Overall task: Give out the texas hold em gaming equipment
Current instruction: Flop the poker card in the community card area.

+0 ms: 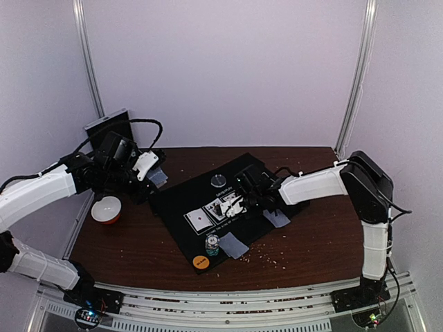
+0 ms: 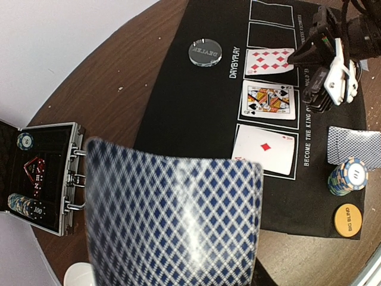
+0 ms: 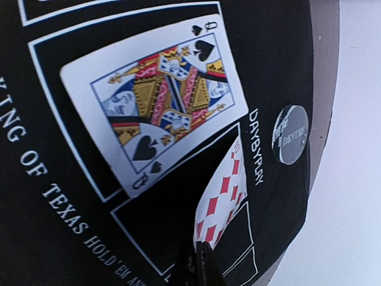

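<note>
**Hold'em cards, chips and discs laid out on a black felt mat point(image 2: 178, 107)**

Three cards lie face up in a row of printed boxes: an ace of diamonds point(image 2: 264, 149), a queen of spades point(image 2: 271, 100) and a ten of diamonds point(image 2: 268, 61). The closed right pincer point(image 3: 199, 262) pinches the ten at one end. A clear dealer disc point(image 2: 205, 52) sits beside the row. Near the mat's front corner a face-down card point(image 2: 354, 146) lies just beside a short chip stack point(image 2: 348, 177) and an orange big-blind disc point(image 2: 348, 219). Another face-down card point(image 1: 278, 218) rests at the mat's right edge. The left pincer point(image 1: 147, 169) holds a small stack of blue-backed cards point(image 2: 172, 220) off to the mat's left.
</note>
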Controlling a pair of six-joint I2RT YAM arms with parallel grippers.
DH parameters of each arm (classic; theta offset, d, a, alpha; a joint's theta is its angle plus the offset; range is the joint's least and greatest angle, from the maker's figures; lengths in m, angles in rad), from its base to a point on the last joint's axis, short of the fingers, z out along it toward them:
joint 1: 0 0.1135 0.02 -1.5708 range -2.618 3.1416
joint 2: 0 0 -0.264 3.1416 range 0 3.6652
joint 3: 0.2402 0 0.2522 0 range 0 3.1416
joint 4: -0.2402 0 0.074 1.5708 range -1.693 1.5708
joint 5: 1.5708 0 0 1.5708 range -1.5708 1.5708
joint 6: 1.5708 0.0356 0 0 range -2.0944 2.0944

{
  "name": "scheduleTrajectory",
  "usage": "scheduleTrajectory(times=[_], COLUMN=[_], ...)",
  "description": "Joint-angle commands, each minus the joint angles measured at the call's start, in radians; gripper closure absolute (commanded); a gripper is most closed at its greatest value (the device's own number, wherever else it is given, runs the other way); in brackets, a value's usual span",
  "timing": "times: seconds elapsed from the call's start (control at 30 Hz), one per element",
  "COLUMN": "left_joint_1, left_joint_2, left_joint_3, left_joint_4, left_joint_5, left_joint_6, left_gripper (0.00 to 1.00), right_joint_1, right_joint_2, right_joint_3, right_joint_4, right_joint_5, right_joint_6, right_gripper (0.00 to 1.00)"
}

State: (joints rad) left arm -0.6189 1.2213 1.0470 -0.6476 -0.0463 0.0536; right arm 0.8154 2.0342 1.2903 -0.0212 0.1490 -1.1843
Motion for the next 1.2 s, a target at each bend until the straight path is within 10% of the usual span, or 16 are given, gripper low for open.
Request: scheduleTrajectory(times=[0.0, 0.63, 1.0, 1.17], left_joint_1=[-0.003, -0.003, -0.003, -0.003], left_joint_2=[-0.02, -0.025, -0.033, -0.025], left_joint_3=[-0.012, -0.018, -0.018, -0.01], left_joint_4=[0.052, 0.057, 0.057, 0.057], left_joint_5=[-0.012, -0.02, -0.02, -0.012], left_joint_6=[0.009, 0.017, 0.018, 0.033], left_gripper=[0.64, 0.64, 0.64, 0.64], right_joint_1=[-0.027, -0.025, -0.01, -0.011], right_joint_2=[0.035, 0.059, -0.014, -0.136], right_joint_3=[0.06, 0.07, 0.028, 0.012], right_joint_4=[-0.091, -0.158, -0.162, -0.065], right_joint_5=[-0.061, -0.078, -0.048, -0.082], right_joint_6=[-0.041, -0.076, -0.116, 0.032], right_gripper=[1.0, 0.99, 0.71, 0.42])
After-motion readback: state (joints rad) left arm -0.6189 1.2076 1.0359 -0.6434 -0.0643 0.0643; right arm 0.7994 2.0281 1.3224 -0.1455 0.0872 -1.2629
